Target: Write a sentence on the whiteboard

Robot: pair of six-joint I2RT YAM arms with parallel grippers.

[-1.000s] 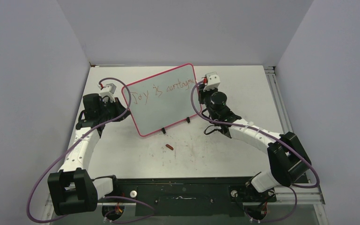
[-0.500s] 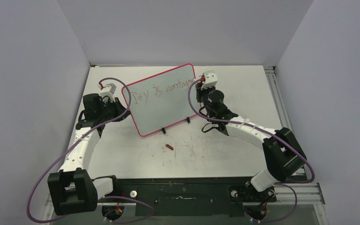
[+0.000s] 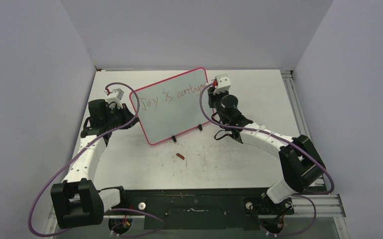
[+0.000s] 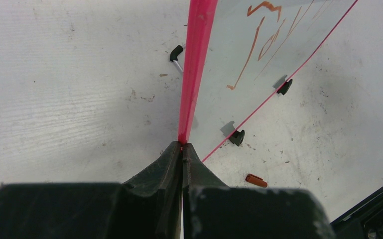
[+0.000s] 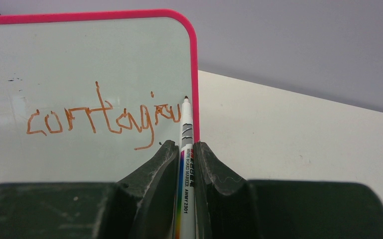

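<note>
right wrist shows right claw (image 5: 186, 149) clamped on marker (image 5: 186, 130), tip at whiteboard (image 5: 79, 59) frame beside sentence (image 5: 104, 119).

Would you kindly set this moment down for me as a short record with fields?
whiteboard: stands tilted on black feet, pink frame
sentence: reads about "Joy is contagiou", unfinished
left gripper: shut on the whiteboard's side frame
right gripper: shut on the marker
marker tip: just after the last letter, beside the right frame; contact unclear
reddish piece: small, lies on the table in front of the whiteboard
</note>
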